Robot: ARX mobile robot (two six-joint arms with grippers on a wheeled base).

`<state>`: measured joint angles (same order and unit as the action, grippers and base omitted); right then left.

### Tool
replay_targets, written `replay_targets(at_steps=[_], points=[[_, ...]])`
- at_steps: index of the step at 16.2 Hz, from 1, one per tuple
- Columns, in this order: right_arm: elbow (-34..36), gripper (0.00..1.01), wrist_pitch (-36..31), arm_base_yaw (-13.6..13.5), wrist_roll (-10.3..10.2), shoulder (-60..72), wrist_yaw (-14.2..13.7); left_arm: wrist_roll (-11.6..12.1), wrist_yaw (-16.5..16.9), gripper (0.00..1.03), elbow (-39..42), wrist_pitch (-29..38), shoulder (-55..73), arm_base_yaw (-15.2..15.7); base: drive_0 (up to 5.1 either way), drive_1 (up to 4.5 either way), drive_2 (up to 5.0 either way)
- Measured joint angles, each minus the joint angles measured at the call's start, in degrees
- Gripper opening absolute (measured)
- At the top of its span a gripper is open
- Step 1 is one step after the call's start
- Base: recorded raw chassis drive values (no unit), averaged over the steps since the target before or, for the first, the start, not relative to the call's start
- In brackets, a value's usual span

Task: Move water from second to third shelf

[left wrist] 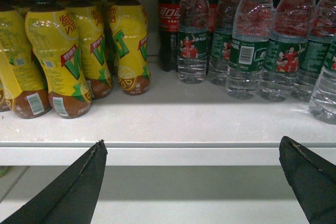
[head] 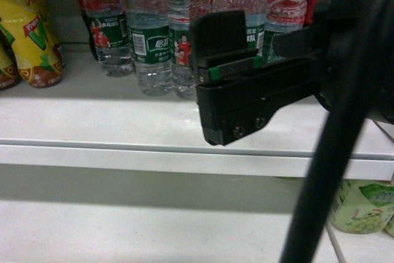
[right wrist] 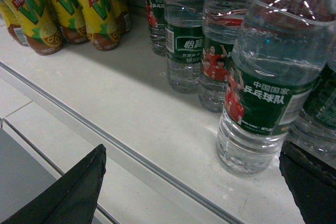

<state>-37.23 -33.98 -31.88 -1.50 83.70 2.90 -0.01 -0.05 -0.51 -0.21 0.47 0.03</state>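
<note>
Several bottles of water with green labels stand in rows on a white shelf (head: pixel 111 121). The nearest water bottle (right wrist: pixel 261 90) rises just ahead of my right gripper (right wrist: pixel 192 150). That gripper is open, and the bottle sits toward its right finger (right wrist: pixel 307 182) with nothing held. My left gripper (left wrist: pixel 192 145) is also open, level with the shelf's front edge (left wrist: pixel 168 153), and it holds nothing. More water bottles (left wrist: pixel 245 45) stand beyond it to the right. In the head view my right arm (head: pixel 258 97) blocks part of the water row (head: pixel 148 35).
Yellow drink bottles (left wrist: pixel 58 51) crowd the shelf's left side, also seen in the head view (head: pixel 31 29). Dark cola bottles (left wrist: pixel 169 19) stand behind the water. A lower shelf (head: pixel 123 226) carries a pale green bottle (head: pixel 363 204) at its right end.
</note>
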Motion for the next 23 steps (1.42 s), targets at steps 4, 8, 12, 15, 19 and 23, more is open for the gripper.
replay_targets(at_steps=[4, 8, 12, 15, 19, 23], points=[[-5.40, 0.98, -0.13, 0.48, -0.37, 5.33, -2.54, 0.00, 0.02, 0.98, 0.00, -0.02, 0.00, 0.00, 0.0, 0.00, 0.0], [-10.29, 0.98, 0.79, 1.60, -1.66, 9.73, -3.91, 0.02, 0.02, 0.98, 0.00, 0.00, 0.00, 0.00, 0.0, 0.00, 0.0], [-12.74, 0.98, 1.31, 1.95, -2.43, 11.78, -5.57, 0.00, 0.00, 0.98, 0.00, -0.02, 0.00, 0.00, 0.0, 0.00, 0.0], [-15.06, 0.98, 1.31, 3.50, -2.36, 15.78, -7.41, 0.02, 0.00, 0.98, 0.00, 0.00, 0.00, 0.00, 0.0, 0.00, 0.0], [-18.10, 0.98, 1.01, 3.76, -2.95, 19.08, -9.25, 0.00, 0.00, 0.98, 0.00, -0.02, 0.00, 0.00, 0.0, 0.00, 0.0], [-19.89, 0.98, 0.76, 3.76, -3.43, 21.03, -10.32, 0.00, 0.00, 0.98, 0.00, -0.02, 0.00, 0.00, 0.0, 0.00, 0.0]])
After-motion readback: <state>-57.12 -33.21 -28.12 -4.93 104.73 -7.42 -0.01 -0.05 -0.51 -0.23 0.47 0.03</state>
